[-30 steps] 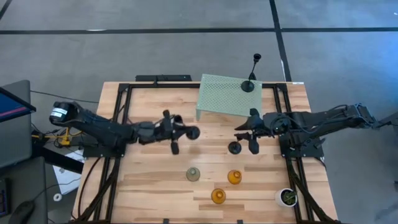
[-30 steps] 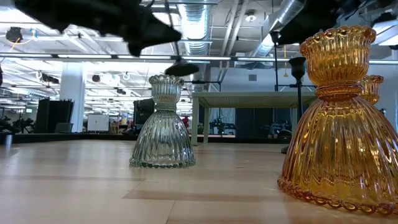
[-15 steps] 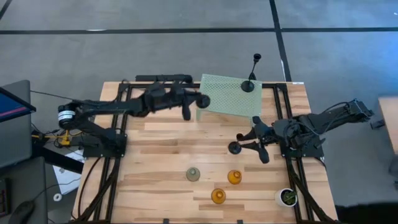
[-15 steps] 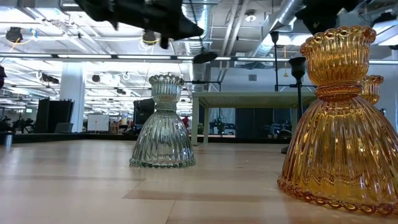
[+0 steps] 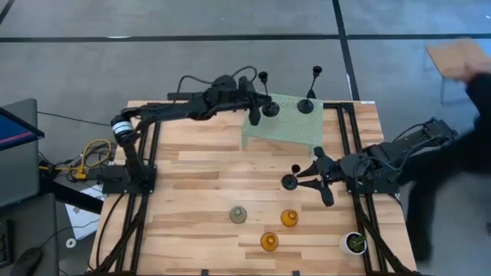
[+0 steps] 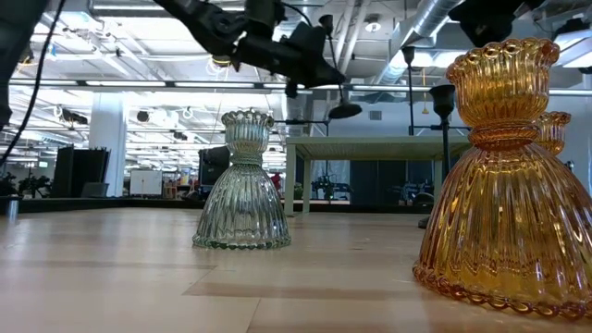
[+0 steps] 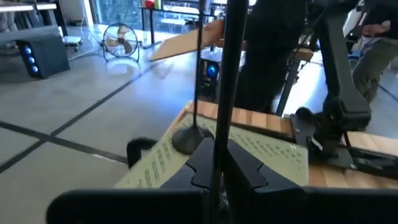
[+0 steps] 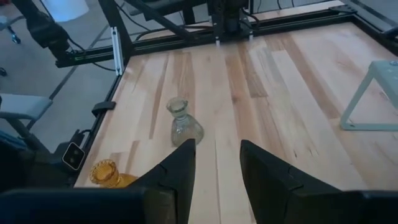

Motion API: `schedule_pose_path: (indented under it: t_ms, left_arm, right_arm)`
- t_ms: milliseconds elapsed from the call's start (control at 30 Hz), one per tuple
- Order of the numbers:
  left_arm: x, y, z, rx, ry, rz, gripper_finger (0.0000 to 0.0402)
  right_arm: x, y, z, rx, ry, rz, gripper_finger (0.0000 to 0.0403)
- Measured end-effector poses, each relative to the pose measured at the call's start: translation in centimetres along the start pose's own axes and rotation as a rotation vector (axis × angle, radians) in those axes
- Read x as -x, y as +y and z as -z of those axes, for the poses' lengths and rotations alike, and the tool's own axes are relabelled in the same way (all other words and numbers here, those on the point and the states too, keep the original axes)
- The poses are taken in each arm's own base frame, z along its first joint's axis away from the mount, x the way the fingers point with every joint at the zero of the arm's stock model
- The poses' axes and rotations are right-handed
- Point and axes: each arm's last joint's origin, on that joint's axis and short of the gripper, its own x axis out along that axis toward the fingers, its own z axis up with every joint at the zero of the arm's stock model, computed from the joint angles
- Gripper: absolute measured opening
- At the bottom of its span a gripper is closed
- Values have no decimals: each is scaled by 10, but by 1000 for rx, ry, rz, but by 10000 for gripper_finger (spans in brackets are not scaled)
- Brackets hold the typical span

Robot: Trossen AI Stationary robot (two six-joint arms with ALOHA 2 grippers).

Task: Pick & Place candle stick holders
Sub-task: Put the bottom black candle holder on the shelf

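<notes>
My left gripper (image 5: 257,103) is shut on a black thin-stemmed holder (image 5: 267,96) above the left part of a pale green perforated stand (image 5: 284,123). A second black holder (image 5: 308,105) stands on that stand by its round base. A third black holder (image 5: 289,182) stands on the table just left of my right gripper (image 5: 311,178), which is open and empty. A grey-green holder (image 5: 238,215) and two amber holders (image 5: 289,218) (image 5: 269,241) stand near the table's front edge. My left gripper pinches the black holder's thin stem (image 7: 219,140) between its two fingers, about midway up. The fingers come roughly level from the table's left and lie across the stem. The holder is nearly upright, its round base (image 6: 345,110) lifted clear above the stand's top.
A small white pot with a green plant (image 5: 354,242) stands at the near right corner. A person (image 5: 460,115) moves beside the table's right edge, holding a brown board (image 5: 456,57). Bare wood lies at the left and middle of the table.
My left gripper has carried the black holder up from the middle of the table toward the far edge and the right, over the green stand; the holder now stands more upright. My right gripper has shifted slightly toward the near edge. A person has come in at the right.
</notes>
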Motion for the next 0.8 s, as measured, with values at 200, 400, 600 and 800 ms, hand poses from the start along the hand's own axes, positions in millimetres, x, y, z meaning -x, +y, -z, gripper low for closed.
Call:
schedule_pose_path:
  t_ms: [200, 400, 600, 800]
  left_arm:
    - [-20, 12, -3, 4, 18, 8, 13]
    - [-37, 20, 2, 6, 25, 37, 13]
    - [-53, 33, 16, 13, 51, 27, 13]
    - [-59, 43, 23, 16, 62, 10, 13]
  right_arm:
    - [1, 4, 1, 8, 2, -15, 118]
    - [2, 7, 2, 16, 5, -32, 118]
    - [3, 9, 4, 26, 17, -42, 118]
    - [3, 9, 6, 33, 32, -39, 118]
